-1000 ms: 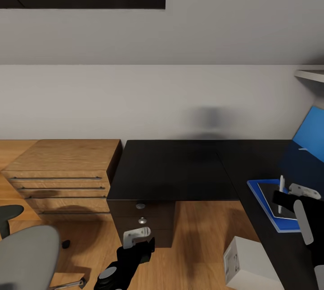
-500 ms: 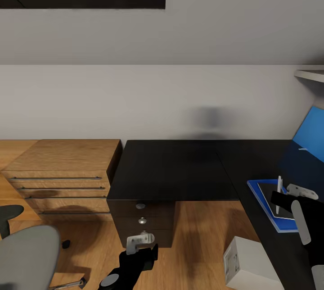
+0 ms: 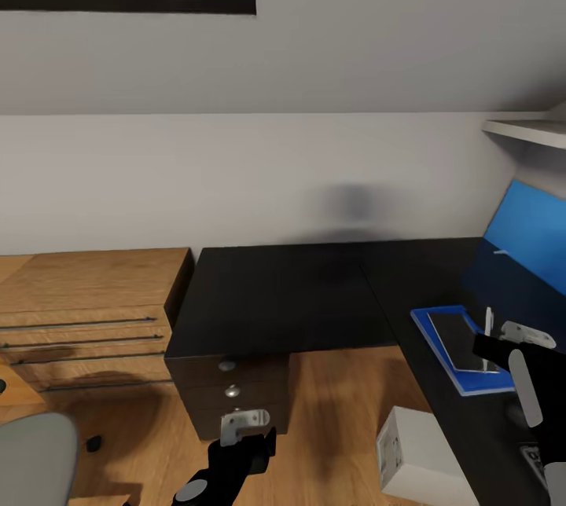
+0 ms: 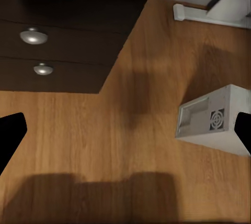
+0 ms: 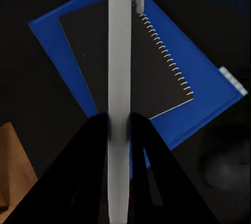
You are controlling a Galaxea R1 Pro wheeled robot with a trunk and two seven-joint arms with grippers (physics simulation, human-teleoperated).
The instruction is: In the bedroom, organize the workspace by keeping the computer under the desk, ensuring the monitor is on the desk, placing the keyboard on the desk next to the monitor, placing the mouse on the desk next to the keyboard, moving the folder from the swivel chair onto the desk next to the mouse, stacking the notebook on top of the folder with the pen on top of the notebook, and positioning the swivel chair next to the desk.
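Right claw (image 5: pixel 119 125): pinching the pen (image 5: pixel 119 78), white stick upright between its dark fingers

Notebook (image 5: pixel 133 62): right under the pen tip, lying on the folder (image 5: pixel 204 93); wrist view shows its spiral edge, head view only a dark slab (image 3: pixel 458 341) on blue (image 3: pixel 428 325)

Desk (image 3: pixel 275 294): black top carries the folder, under the right claw (image 3: pixel 495 337)

Left claw (image 4: pixel 125 130): spread wide, dark tips at both edges, over wood floor (image 4: pixel 104 130)

Computer (image 4: pixel 214 119): white box on the floor well to the right of the left claw, across from the drawer knobs (image 4: pixel 33 36); head view places it (image 3: pixel 409 451) between both claws

Chair (image 3: pixel 31 455): grey, well apart from the left claw (image 3: pixel 244 423)
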